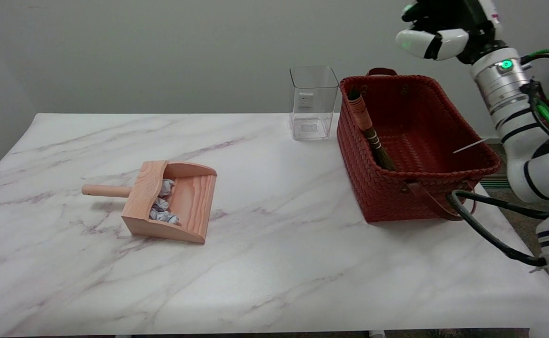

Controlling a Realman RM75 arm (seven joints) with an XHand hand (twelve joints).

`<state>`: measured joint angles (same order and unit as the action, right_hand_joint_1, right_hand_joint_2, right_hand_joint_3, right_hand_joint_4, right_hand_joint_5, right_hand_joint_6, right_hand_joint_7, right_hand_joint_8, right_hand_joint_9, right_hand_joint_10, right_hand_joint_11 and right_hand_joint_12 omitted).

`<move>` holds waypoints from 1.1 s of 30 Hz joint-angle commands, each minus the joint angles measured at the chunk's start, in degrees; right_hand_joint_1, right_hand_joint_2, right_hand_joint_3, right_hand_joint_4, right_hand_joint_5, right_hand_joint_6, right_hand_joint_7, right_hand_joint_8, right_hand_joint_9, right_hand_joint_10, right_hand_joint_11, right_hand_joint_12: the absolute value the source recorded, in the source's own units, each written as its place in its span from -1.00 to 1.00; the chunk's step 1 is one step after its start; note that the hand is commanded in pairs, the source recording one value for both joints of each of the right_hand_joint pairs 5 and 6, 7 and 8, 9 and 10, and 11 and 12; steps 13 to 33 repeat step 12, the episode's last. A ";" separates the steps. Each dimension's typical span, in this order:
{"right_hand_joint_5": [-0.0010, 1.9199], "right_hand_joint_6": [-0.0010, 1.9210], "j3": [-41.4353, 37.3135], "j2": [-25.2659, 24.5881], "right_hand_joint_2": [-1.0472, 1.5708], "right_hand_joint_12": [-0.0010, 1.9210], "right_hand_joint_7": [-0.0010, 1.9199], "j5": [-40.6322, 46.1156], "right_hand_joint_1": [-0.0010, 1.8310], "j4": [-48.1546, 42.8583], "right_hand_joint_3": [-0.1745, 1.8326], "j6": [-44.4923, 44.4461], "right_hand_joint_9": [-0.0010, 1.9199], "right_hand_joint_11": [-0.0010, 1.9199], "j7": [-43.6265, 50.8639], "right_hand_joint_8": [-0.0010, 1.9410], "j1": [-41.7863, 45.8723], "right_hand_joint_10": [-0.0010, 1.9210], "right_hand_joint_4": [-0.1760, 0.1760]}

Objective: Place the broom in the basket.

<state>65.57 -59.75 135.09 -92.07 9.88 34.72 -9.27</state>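
White marble table before grey wall; broom inside basket; right hand aloft, fingers' state unclear.

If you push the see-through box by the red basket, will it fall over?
The clear container is taller than wide, so a high push might tip it. It looks empty, so probably light. Its smooth walls may slide on the marble table.

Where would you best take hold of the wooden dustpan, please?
Grip the dustpan by its round handle, coming from above. The handle juts left, clear of the pan and the crumpled paper inside, with bare table around it.
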 commanded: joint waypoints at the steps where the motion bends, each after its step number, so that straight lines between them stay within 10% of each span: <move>1: -0.08 -0.08 -8.95 -1.88 -0.17 0.26 0.16 -0.22 0.28 -14.41 0.04 -4.07 0.05 0.26 0.09 0.14 12.05 0.05 0.00; 33: -0.24 -0.24 -10.37 -3.03 -0.11 0.32 0.18 0.29 0.28 -14.35 0.03 -2.66 0.03 0.32 3.25 0.17 15.42 0.03 0.00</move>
